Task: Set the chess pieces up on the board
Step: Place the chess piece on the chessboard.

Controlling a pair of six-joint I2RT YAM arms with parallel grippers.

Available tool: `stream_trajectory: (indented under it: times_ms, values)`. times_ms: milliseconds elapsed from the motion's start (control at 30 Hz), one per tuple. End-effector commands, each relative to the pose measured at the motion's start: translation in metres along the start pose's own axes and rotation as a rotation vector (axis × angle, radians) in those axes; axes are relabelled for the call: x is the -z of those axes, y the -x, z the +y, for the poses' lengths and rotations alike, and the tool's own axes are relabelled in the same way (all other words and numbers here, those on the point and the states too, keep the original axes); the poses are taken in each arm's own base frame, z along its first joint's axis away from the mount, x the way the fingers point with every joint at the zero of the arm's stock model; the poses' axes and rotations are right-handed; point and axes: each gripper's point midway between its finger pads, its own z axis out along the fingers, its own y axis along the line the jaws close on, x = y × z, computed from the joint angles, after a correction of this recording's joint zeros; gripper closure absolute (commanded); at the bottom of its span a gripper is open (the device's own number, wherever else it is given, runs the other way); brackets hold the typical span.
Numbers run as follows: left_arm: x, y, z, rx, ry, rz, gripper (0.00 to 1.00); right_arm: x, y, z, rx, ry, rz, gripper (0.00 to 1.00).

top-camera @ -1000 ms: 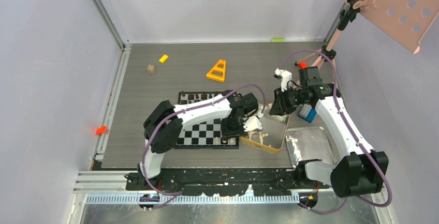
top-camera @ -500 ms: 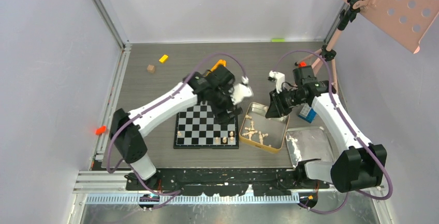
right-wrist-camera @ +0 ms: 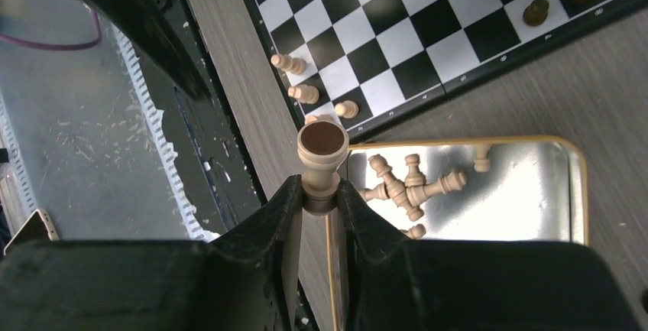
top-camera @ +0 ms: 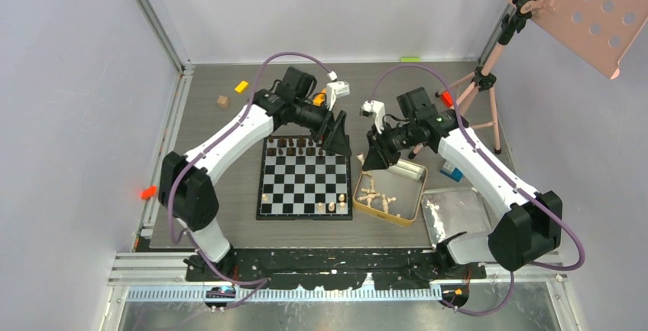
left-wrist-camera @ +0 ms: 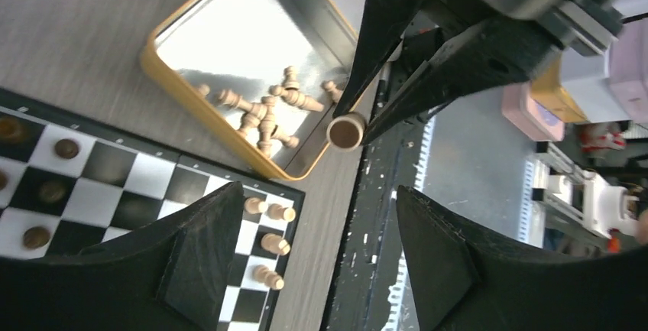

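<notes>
The checkered board (top-camera: 302, 182) lies mid-table, dark chess pieces (top-camera: 294, 144) along its far row and a few pale ones (top-camera: 328, 207) at its near right corner. Right of it, the gold tin (top-camera: 409, 174) holds several loose pale pieces (top-camera: 374, 193). My left gripper (top-camera: 338, 138) hangs open and empty over the board's far right corner; its wrist view (left-wrist-camera: 317, 258) shows the pale pieces (left-wrist-camera: 267, 239) between its fingers. My right gripper (right-wrist-camera: 319, 197) is shut on a pale piece (right-wrist-camera: 322, 151), held above the tin's (right-wrist-camera: 520, 186) left edge, beside the board (right-wrist-camera: 428, 33).
A silver tray (top-camera: 458, 212) sits at the near right with a blue block (top-camera: 452, 169) behind it. A brown cube (top-camera: 222, 102), a yellow block (top-camera: 241, 86) and an orange piece (top-camera: 319, 99) lie at the back. A tripod (top-camera: 481, 79) carries a pink perforated panel (top-camera: 581, 2) at the right.
My left arm swung from the board's near right corner to its far edge and its jaws opened. My right gripper moved left with the pale piece still held.
</notes>
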Motion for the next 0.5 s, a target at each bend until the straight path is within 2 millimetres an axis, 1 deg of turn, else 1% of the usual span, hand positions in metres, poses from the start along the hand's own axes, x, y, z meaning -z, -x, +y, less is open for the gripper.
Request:
stream_trajectory:
  times_ms: [0,133,267,400,467]
  values:
    - [-0.006,0.02,-0.023,0.059,-0.158,-0.027,0.26,0.002,0.04,0.001,0.071,-0.015,-0.09,0.99]
    - [-0.011,0.025,-0.021,0.088,-0.177,-0.026,0.3,-0.003,0.044,-0.001,0.07,-0.02,-0.086,0.99]
    - [-0.016,0.03,-0.018,0.118,-0.19,-0.021,0.36,-0.007,0.047,0.0,0.067,-0.024,-0.096,0.99]
    - [-0.02,0.028,-0.016,0.143,-0.209,-0.009,0.44,-0.007,0.047,0.0,0.069,-0.034,-0.095,0.99]
    - [-0.022,0.025,-0.015,0.152,-0.212,-0.001,0.45,-0.006,0.047,-0.001,0.068,-0.041,-0.095,0.99]
